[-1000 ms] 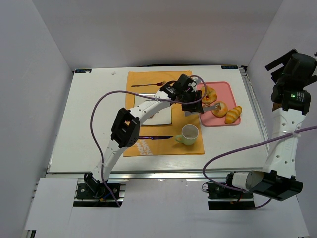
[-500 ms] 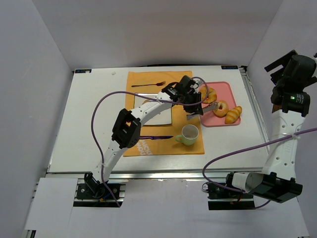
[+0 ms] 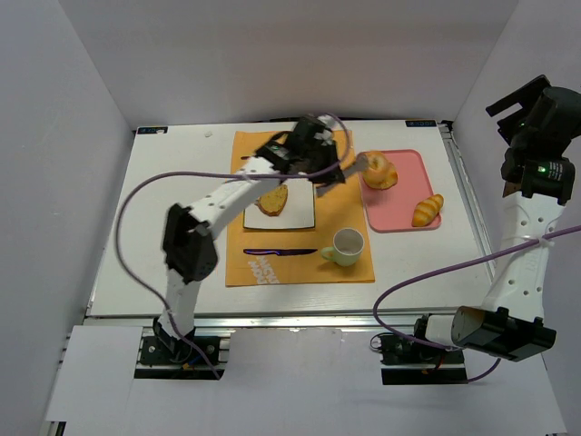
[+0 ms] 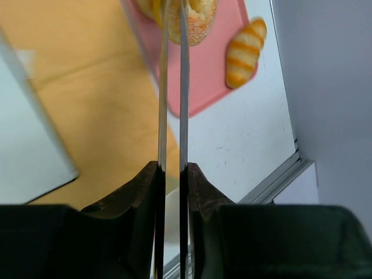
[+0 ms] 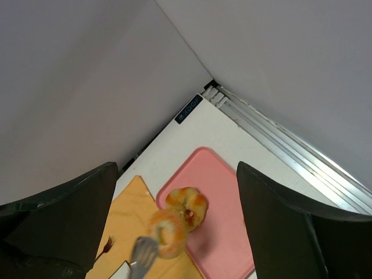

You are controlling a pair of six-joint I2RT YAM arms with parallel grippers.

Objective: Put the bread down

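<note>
My left gripper is shut on a pair of metal tongs. The tong tips pinch a ring-shaped bread bun held in the air over the left edge of the pink tray. A second ring bun lies on the tray just behind it. A striped croissant lies at the tray's right. A slice of toast rests on the white plate. My right gripper hangs open high at the right, holding nothing.
The plate sits on an orange placemat with a pale green cup and a purple-handled knife in front of it. A fork lies at the mat's far end. White walls close in the table.
The tongs closed on a ring bun and lifted it leftward off the tray. The left arm swung back and left, uncovering the toast on the plate. The right arm barely moved.
</note>
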